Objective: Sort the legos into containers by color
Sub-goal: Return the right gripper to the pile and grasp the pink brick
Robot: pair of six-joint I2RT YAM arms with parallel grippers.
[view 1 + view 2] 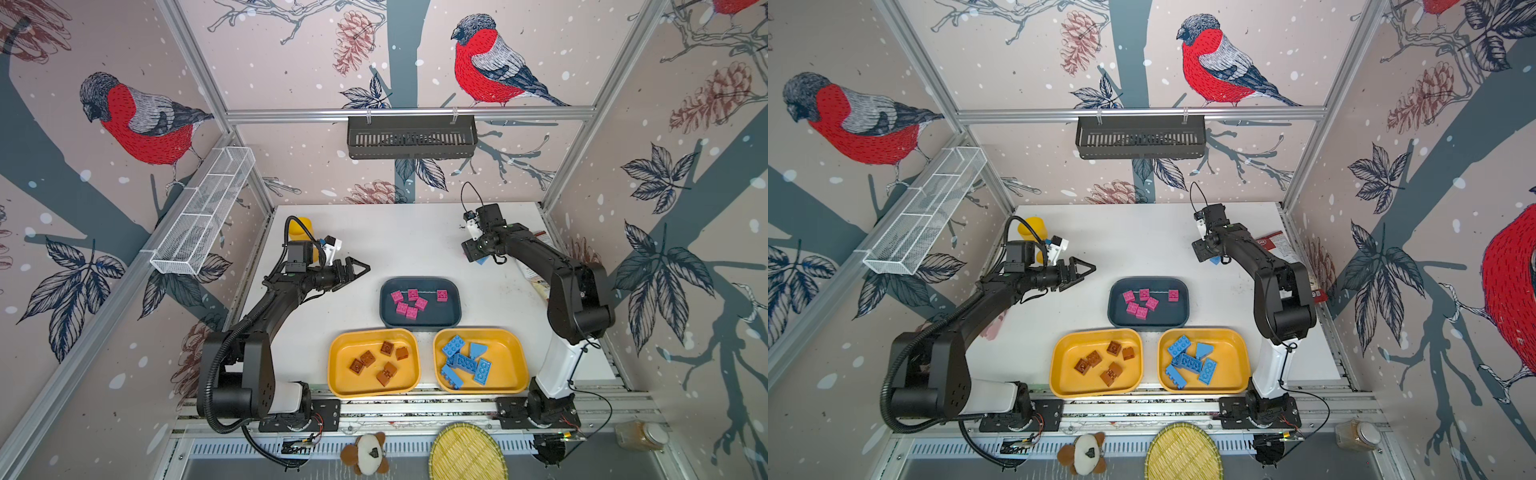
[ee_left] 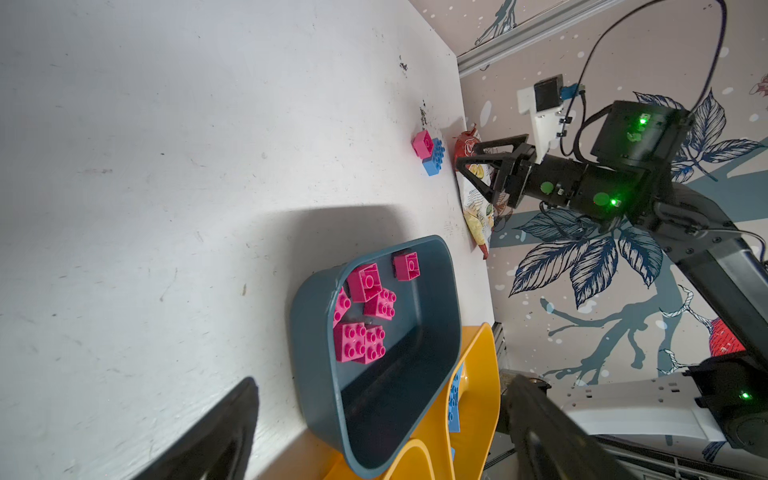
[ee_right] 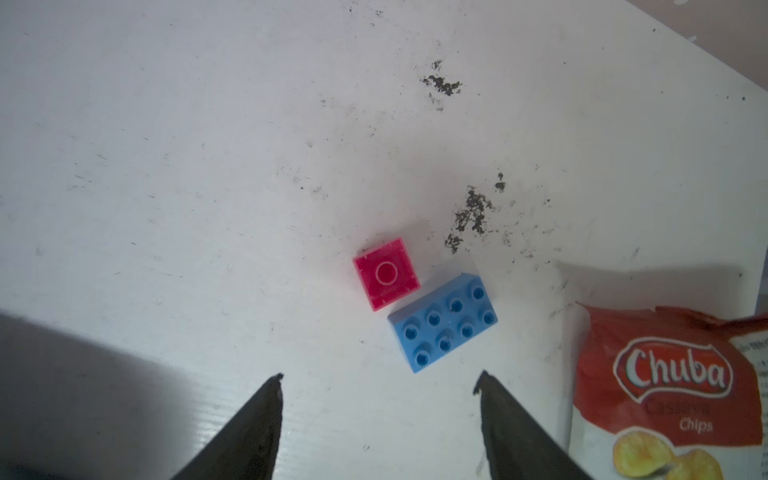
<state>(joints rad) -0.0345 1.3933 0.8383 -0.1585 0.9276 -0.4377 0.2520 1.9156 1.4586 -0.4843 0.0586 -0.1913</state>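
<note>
Loose pink brick [image 3: 386, 279] and loose blue brick [image 3: 444, 322] are lying on the white table [image 3: 187, 166] at its far right, apparently touching, outside any tray. The pink one is showing a ring on top rather than studs. In both top views the right gripper [image 3: 379, 380] is covering the pair; only a corner of the blue brick [image 1: 482, 260] is peeking out, and the pink one is hidden. The right gripper is hovering over them, jaws apart, nothing between them.

A chips bag [image 3: 673, 386] is lying just beside the pair, cut off at the frame edge and mostly hidden behind the right arm in the top views.

Teal tray [image 1: 440, 318] is holding six pink bricks [image 1: 412, 312]. Left yellow tray [image 1: 345, 378] is holding six brown bricks [image 1: 387, 348]. Right yellow tray [image 1: 507, 365] is holding a heap of blue bricks [image 1: 467, 365] and a blue wedge [image 1: 478, 350], overlapping, so the count is unclear.

Left gripper [image 1: 360, 269] is hanging left of the teal tray, spread wide and empty. A yellow cup [image 1: 301, 228] is partly hidden behind that arm.
</note>
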